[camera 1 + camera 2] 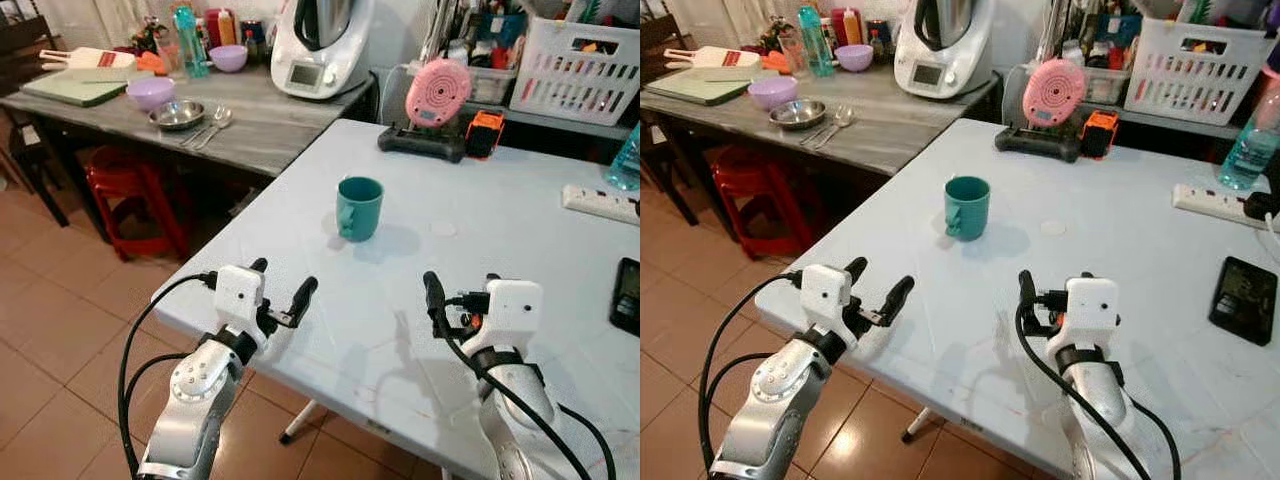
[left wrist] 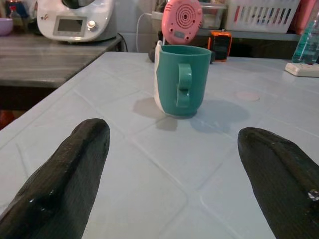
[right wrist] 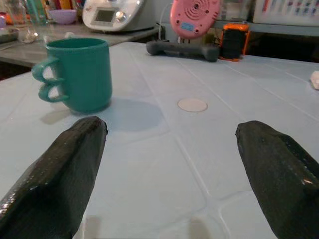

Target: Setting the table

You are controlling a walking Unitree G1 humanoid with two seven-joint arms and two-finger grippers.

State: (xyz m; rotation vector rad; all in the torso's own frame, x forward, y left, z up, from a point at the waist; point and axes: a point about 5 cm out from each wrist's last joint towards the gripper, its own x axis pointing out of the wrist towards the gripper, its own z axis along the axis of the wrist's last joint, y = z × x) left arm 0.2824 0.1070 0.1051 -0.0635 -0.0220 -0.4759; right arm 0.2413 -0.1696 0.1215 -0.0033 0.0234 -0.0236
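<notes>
Teal mug (image 1: 359,207) stands upright on the pale table (image 1: 500,330), well in from its near edge, handle turned to the left edge; left gripper (image 1: 279,290) and right gripper (image 1: 462,297) hover over that near edge, both spread wide, holding nothing; likely rigid, glazed, slippery, breakable, so pinch across the body or the handle

Both silver arms reach forward and up, side by side and well apart. The left gripper (image 1: 281,282) holds its two black fingers (image 2: 65,179) spread wide, jaws parted with nothing between them. The right gripper (image 1: 1052,288) is posed alike, jaws wide and fingers (image 3: 55,179) bare.
</notes>
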